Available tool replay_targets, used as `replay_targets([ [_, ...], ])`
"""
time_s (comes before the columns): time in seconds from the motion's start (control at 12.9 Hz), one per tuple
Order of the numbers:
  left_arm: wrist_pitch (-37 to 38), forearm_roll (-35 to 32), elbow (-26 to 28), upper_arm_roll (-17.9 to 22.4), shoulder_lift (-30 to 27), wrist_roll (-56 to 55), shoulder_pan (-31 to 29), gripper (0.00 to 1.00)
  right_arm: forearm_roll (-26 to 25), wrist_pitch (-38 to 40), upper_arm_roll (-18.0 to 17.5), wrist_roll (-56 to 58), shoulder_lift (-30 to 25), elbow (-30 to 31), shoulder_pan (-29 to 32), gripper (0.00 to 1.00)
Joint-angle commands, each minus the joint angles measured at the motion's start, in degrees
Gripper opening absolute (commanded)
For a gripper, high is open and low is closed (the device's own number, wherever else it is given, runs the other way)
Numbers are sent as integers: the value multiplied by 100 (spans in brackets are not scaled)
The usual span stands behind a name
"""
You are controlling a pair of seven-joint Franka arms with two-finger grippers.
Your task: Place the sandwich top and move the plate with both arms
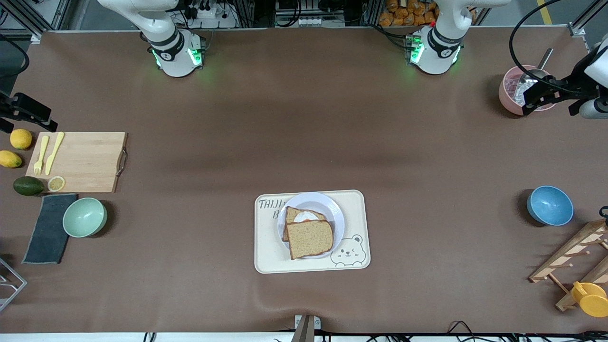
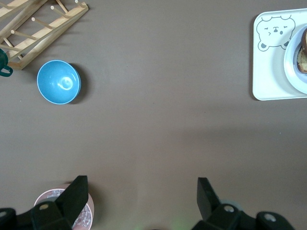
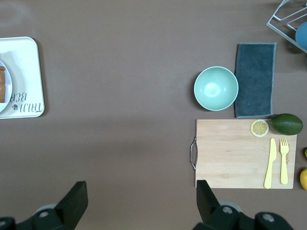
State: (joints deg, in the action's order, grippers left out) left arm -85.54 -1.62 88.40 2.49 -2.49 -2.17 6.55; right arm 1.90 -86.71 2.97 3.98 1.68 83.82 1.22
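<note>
The table [image 1: 304,142] carries a cream tray [image 1: 266,256] midway between the two grippers, well apart from both. On it sits the plate [image 1: 332,209]. The sandwich top [image 1: 309,239] lies flat on the egg slice [image 1: 304,216], skewed. Left gripper [image 2: 141,191] and right gripper [image 3: 141,194] hover with jaws spread wide, holding nothing.

Three bowls [image 1: 85,217], two bread slices [image 1: 309,239], two lemons [image 1: 21,138], perhaps one avocado [image 1: 28,185].
</note>
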Motion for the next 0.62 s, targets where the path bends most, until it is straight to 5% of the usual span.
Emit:
replay_targets([
  [0.0, 81, -67, 1, -431, -76, -82, -346, 100, -41, 23, 11, -55, -54, 38, -8, 100],
  [0.54, 81, -76, 2, -433, -94, -64, -330, 100, -41, -4, 11, 15, -45, 29, -43, 100],
])
